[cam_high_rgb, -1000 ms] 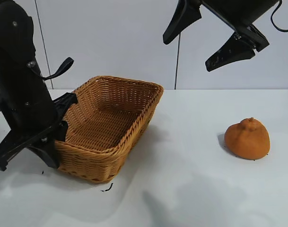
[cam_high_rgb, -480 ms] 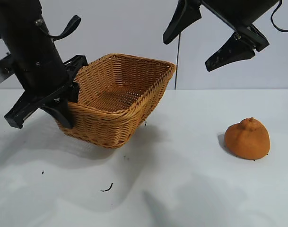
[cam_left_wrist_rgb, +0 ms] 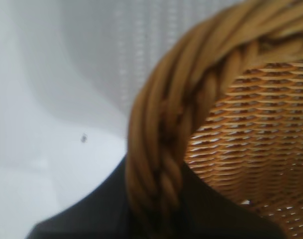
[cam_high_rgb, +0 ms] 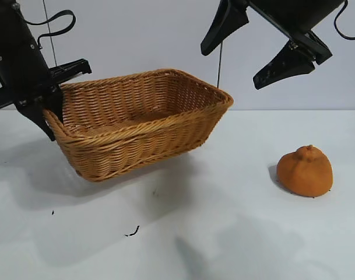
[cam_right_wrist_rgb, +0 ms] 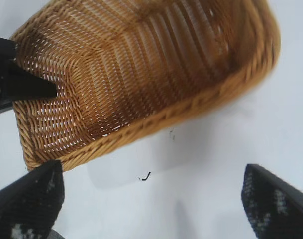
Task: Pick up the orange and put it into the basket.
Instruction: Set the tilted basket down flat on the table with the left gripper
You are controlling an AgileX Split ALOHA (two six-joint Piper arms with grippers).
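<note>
A: What is seen at the far left?

B: The left pincer (cam_high_rgb: 49, 108) is clenched on the short end of the rectangular golden-brown woven wicker basket (cam_high_rgb: 142, 125). One black finger is placed inside the braided rim and one outside. In the left wrist view the braided rim (cam_left_wrist_rgb: 161, 149) is seen pinched between dark fingers (cam_left_wrist_rgb: 91, 209).

A: How is the basket held?

B: It is lifted clear of the white tabletop (cam_high_rgb: 183, 233), with its shadow cast beneath it. It is tilted slightly, the gripped end lower than the far end. Nothing is carried inside it. A few dark specks (cam_high_rgb: 132, 232) are scattered on the tabletop below.

A: And further right?

B: The right pincer (cam_high_rgb: 256, 46) is held high, above and to the right of the basket, with its black fingers spread wide and nothing between them. In the right wrist view the basket's woven inside (cam_right_wrist_rgb: 141, 74) is seen between those fingers (cam_right_wrist_rgb: 27, 199).

A: Where is the fruit?

B: The lumpy dull-orange fruit with a knob on top (cam_high_rgb: 305, 171) is rested on the tabletop at the right, well apart from the basket and below the right pincer.
</note>
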